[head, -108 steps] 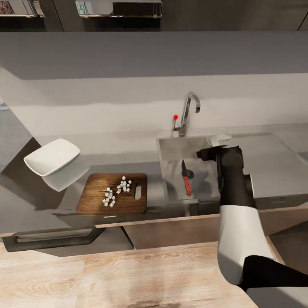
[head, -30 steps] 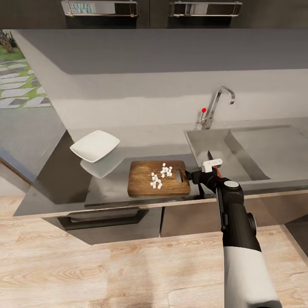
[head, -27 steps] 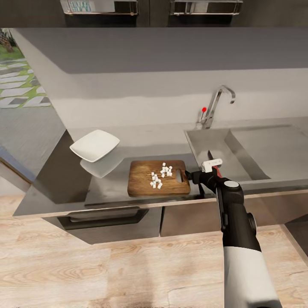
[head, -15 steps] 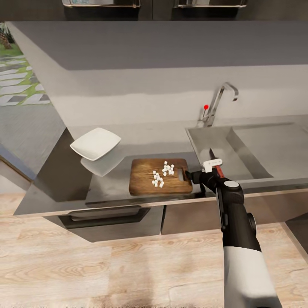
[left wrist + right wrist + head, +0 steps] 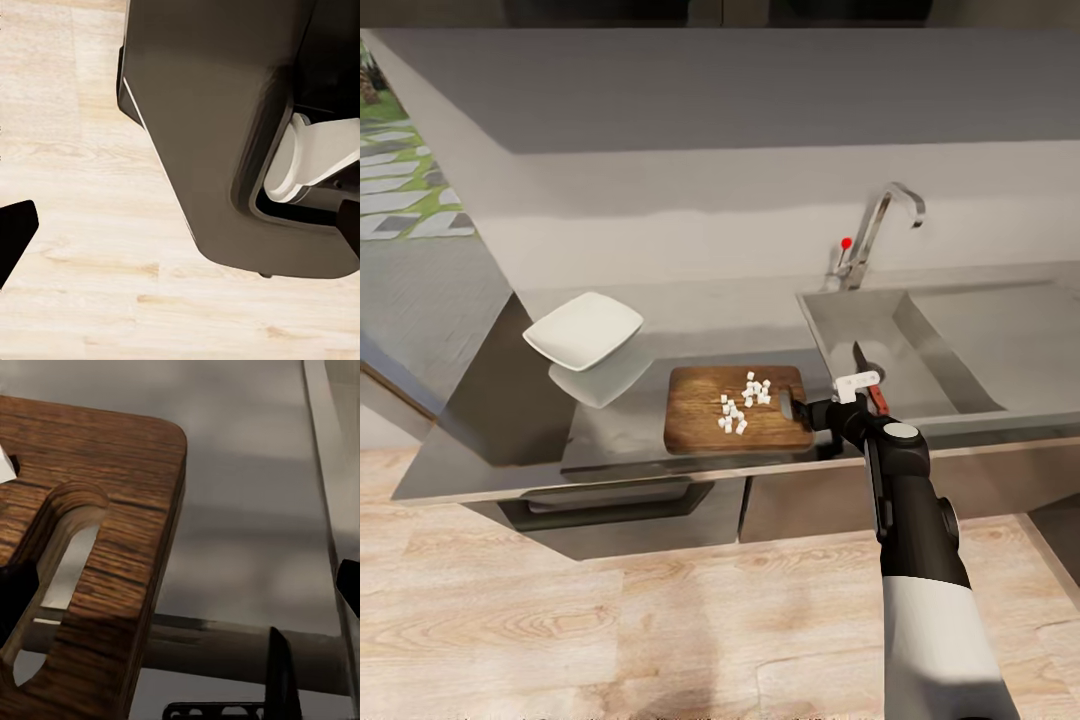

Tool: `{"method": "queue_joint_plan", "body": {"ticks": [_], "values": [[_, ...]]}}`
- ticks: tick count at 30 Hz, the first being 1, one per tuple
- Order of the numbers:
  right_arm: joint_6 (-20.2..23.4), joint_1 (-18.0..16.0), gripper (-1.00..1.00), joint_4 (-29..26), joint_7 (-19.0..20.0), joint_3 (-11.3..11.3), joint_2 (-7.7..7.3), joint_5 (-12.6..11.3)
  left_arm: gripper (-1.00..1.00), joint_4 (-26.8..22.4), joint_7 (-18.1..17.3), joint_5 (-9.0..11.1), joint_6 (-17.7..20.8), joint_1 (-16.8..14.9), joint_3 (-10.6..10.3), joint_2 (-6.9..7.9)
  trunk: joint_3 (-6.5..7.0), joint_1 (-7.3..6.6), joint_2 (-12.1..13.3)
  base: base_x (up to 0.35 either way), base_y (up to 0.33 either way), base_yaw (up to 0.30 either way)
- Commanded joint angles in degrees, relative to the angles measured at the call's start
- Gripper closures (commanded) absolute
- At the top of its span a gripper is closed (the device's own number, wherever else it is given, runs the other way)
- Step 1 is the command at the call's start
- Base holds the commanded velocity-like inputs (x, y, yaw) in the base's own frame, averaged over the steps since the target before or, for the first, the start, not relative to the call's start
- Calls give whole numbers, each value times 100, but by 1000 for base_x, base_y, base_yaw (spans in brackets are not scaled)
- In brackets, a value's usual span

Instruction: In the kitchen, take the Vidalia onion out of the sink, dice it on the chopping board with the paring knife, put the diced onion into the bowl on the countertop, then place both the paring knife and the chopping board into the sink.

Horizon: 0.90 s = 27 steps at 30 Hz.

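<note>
The chopping board (image 5: 700,420) lies on the countertop (image 5: 610,440) with the diced Vidalia onion (image 5: 743,404) clustered on it. My right gripper (image 5: 796,408) is open at the board's handle end; in the right wrist view the right gripper (image 5: 180,592) straddles the slotted corner of the board (image 5: 112,472), one finger (image 5: 15,600) over the slot. The paring knife (image 5: 858,360) lies in the sink (image 5: 830,320), its red handle partly behind my wrist. The white bowl (image 5: 583,330) sits left of the board. My left gripper (image 5: 180,232) is open beside my body, over the floor.
A curved tap (image 5: 880,225) with a red-tipped lever stands behind the basin, and the drainboard wing (image 5: 1010,330) stretches right. A dark drawer handle (image 5: 610,500) runs under the counter's front edge. Wooden floor (image 5: 610,620) lies in front.
The view has shifted left and tilted. My right gripper left the sink, where the knife stays, and came to the board's handle end, edging over the slot in the last second.
</note>
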Motion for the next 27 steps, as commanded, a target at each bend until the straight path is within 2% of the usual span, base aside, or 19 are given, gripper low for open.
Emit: {"method": "queue_joint_plan", "body": {"ticks": [1, 27], "values": [[12, -5, -100, -8, 58, -15, 7, 59, -100, -5, 1, 59, -15, 2, -31, 8, -14, 2, -7, 0, 47, 0], [12, -5, -100, 34, 58, -15, 7, 59, -100, -5, 1, 62, -15, 2, -31, 8, -209, 2, -7, 13, 14, 0]]}}
